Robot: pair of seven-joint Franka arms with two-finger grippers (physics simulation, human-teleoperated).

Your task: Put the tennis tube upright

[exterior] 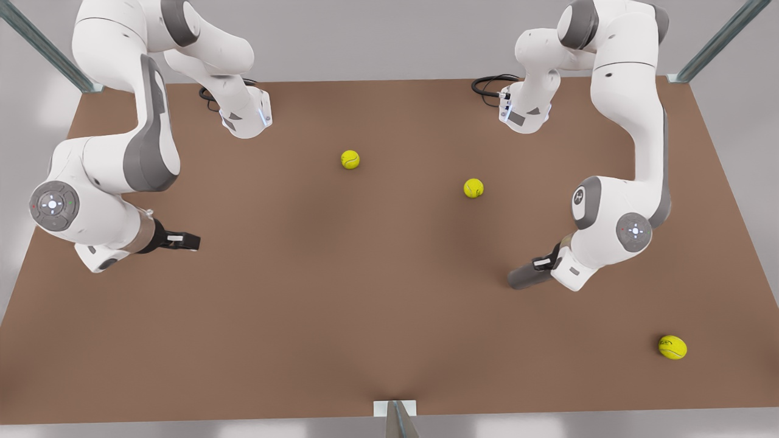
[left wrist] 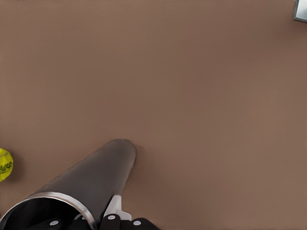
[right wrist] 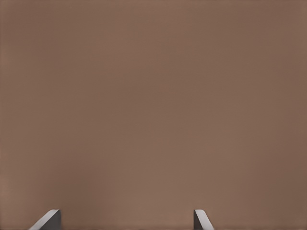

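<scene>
Fingers (left wrist: 111, 218) of the left gripper (exterior: 543, 263) are pinched on the tube (exterior: 527, 277) at its open end; the tube is seen tilted, its far end on the counter (exterior: 365, 292). Right gripper (exterior: 182, 241) fingers (right wrist: 201, 220) are spread above bare counter, waiting.

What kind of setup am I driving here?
A simulated two-arm test bench, it seems: a plain brown table with metal frame posts, loose tennis balls, and the left tool on the tube. The right tool waits, open.
</scene>
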